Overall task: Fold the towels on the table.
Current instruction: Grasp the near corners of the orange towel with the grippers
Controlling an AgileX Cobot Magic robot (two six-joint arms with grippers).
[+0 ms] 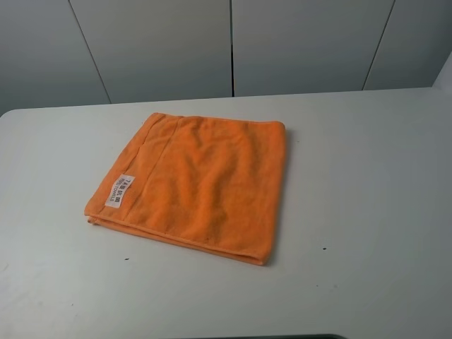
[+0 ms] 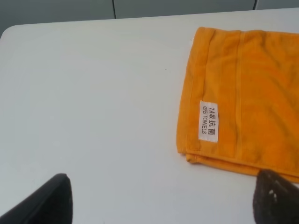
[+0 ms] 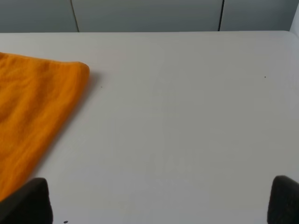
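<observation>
Grey panelled wall [image 1: 162,42] at back. Below it, large plain white flat tabletop with rounded corners [image 1: 367,176], a few dark specks. Mid-table, slightly left of centre: bright orange soft microfibre towel [image 1: 198,183], flat, roughly square, skewed to the table edges. Looks doubled already, judging by the layered hem at the near edge. Small white rectangular printed label [image 1: 119,191] on top face, by the near-left corner. Neither arm in the high view.

Left gripper [image 2: 163,200]: jaws spread wide, nothing between, hovering off the towel's label side. One black fingertip [image 2: 275,198] seemingly by the near hem, but well above it, no contact. Right gripper [image 3: 156,200]: also spread wide, empty, over bare table beside the towel's right side.

Likely step: reach in for the next fold. To do it well:
- Pinch both layers at the near corners, one claw per corner, never the top layer alone.
- Lift just enough to clear the table.
- Carry the near edge over to the far edge at equal pace.
- Line up hems before letting go.

Risk: soft cloth bunching, or layers sliding apart if only one is caught.
</observation>
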